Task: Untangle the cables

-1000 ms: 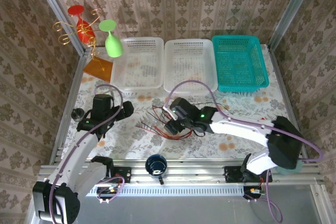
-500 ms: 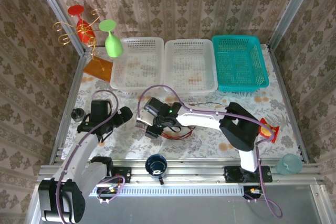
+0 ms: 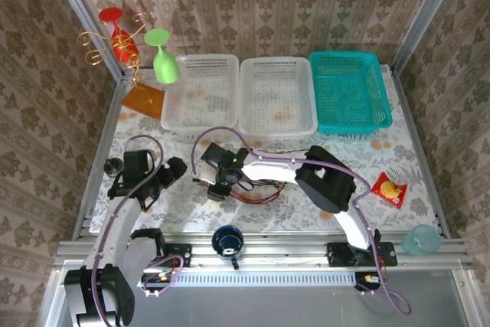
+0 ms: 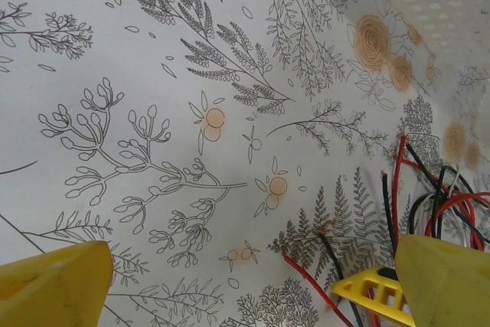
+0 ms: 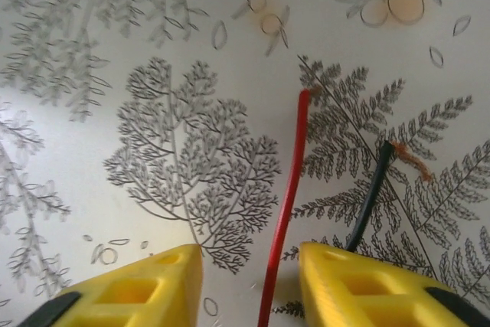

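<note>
The cables [image 3: 256,189], thin red and black wires, lie tangled on the floral cloth in the middle of the table. My right gripper [image 3: 217,188] is low over their left ends. In the right wrist view it is open [image 5: 249,289], and a red wire [image 5: 287,204] runs up between the yellow fingers [image 5: 145,289] without being pinched. A black wire [image 5: 371,197] lies just right of it. My left gripper [image 3: 170,171] is open [image 4: 253,289] over bare cloth, a little left of the wire ends [image 4: 429,189]. One yellow finger of the right gripper [image 4: 367,292] shows in its view.
Two white baskets [image 3: 200,91] [image 3: 277,94] and a teal basket [image 3: 348,89] line the back. A dark cup [image 3: 227,239] sits at the near rail, a red snack packet [image 3: 390,189] and a clear cup [image 3: 419,239] at the right, a glass rack [image 3: 130,44] at the back left.
My right arm has swung left across the table, carrying its gripper from the middle of the tangle to the wires' left ends. The left gripper has drawn back slightly toward the near rail.
</note>
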Robot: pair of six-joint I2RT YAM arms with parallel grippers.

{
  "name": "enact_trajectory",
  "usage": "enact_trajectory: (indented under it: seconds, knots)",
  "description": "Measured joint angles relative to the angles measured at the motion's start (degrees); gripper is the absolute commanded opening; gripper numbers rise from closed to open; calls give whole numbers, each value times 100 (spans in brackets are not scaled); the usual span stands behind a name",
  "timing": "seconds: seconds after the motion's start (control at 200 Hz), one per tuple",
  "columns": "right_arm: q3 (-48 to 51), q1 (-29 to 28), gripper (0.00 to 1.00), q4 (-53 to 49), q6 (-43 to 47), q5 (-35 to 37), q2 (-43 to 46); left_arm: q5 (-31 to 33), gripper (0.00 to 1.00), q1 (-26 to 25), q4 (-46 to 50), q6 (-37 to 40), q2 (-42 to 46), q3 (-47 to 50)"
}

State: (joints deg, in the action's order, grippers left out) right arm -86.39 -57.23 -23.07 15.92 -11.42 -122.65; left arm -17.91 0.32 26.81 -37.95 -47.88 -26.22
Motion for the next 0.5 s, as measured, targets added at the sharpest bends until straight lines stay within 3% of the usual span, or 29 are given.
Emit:
enact_trajectory:
  seconds: [0.23,0.5]
  knots:
    - [-83,20,0,15,46,221,-48,-33,94,15,101,0,42,0]
    - [632,118,0,555,-111,188,542,-33,92,15,446,2,127,-275]
